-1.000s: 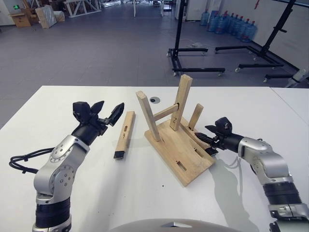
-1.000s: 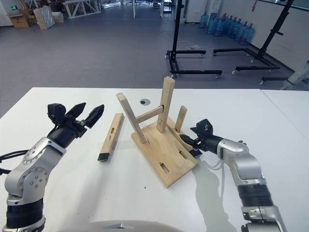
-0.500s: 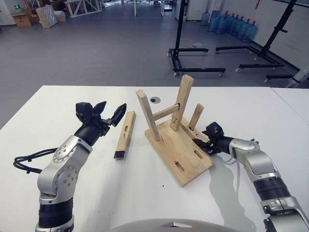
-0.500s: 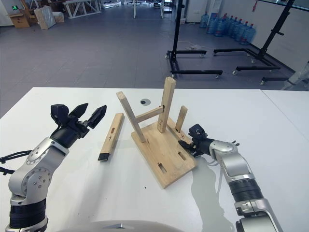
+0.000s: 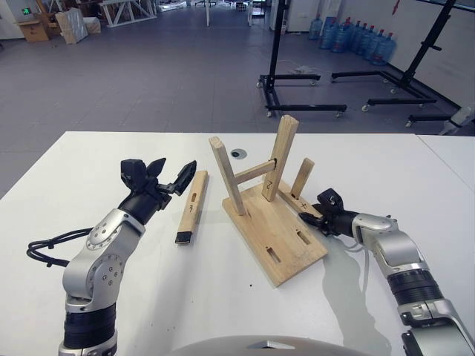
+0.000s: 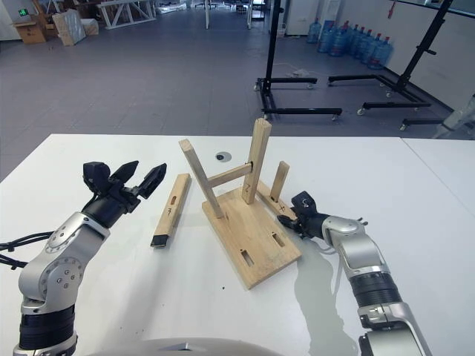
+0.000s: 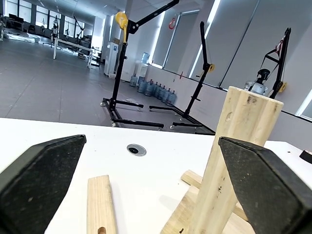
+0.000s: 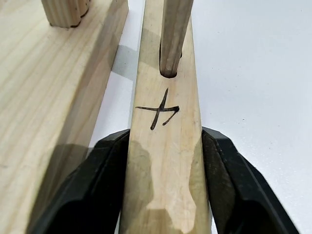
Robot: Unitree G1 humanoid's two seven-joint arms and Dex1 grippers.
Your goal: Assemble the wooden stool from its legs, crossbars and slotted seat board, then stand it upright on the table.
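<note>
Stool parts sit on the white tabletop (image 5: 208, 297): one slotted seat board (image 5: 278, 237), four legs and two crossbars. The seat board lies flat in the middle, with two open slots showing near its front end. Two legs stand in it, the left upright leg (image 5: 226, 176) leaning and the right upright leg (image 5: 280, 156) taller behind it, joined by the first crossbar (image 5: 252, 173). The marked leg (image 8: 165, 97), bearing a pen cross, lies along the board's right edge, just beside it, and the second crossbar (image 5: 300, 179) rises from a hole in it. The right pincer (image 5: 308, 218) is clamped on this marked leg, one finger on each side. The loose leg (image 5: 191, 206) lies left of the board, well apart from it, its near end dark. The left pincer (image 5: 177, 165) hovers above the tabletop near that leg, fingers spread wide, touching nothing.
</note>
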